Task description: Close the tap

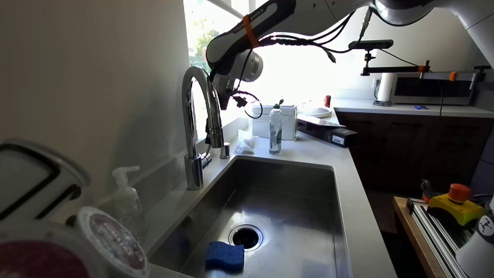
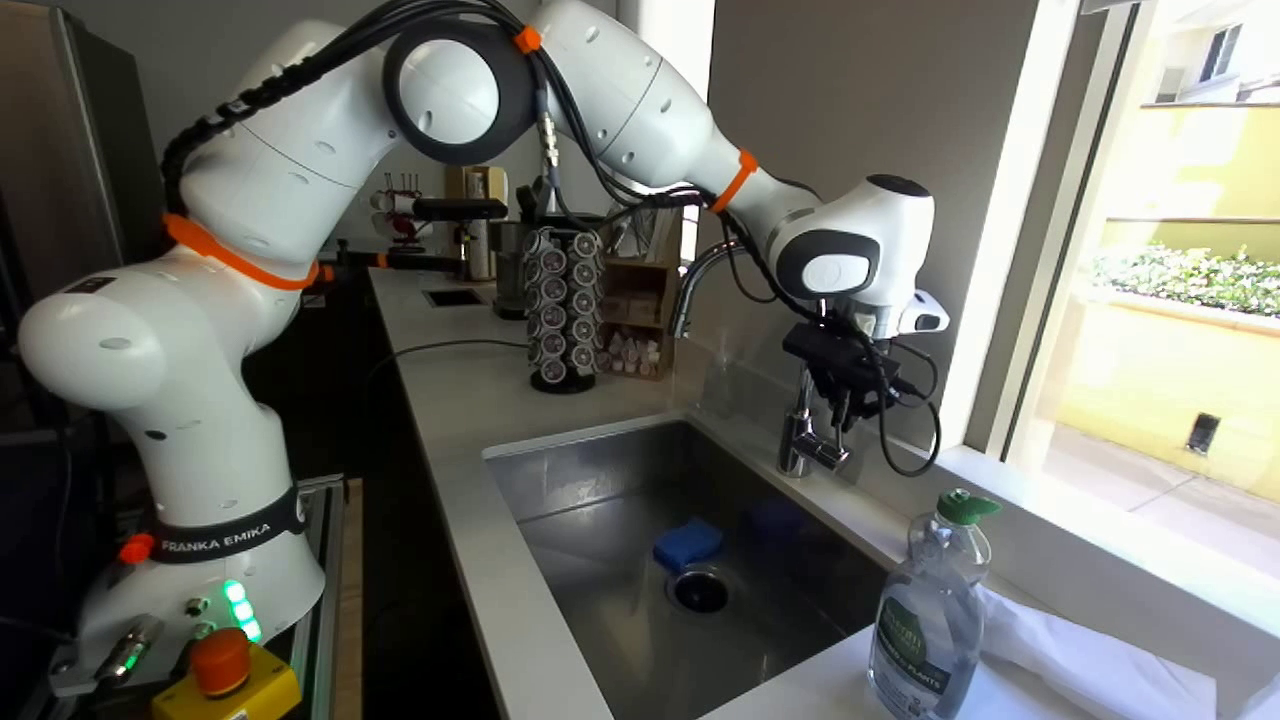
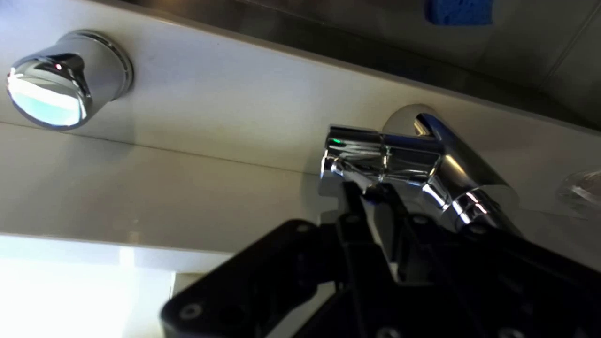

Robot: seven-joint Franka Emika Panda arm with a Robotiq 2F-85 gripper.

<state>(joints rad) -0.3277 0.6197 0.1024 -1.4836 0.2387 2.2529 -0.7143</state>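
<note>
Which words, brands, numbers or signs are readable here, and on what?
"FRANKA EMIKA": black band around the robot's base.
"EMIKA": arm's dark section, orange strap partly covering the word before.
"PLANTS": soap bottle's label; remaining print blurred.
Too small or blurred: black box's label, round lids, round badge.
No legible numbers.

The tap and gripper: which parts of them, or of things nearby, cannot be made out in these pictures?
Wrist view: part of the lever, masked by the fingers of the gripper; whether it is gripped, I cannot tell.
In an exterior view: much of the gripper, behind the spout of the tap.
In an exterior view: a middle stretch of the tap, behind the robot's wrist.
Wrist view: part of the sponge, cut off by the top edge.
</note>
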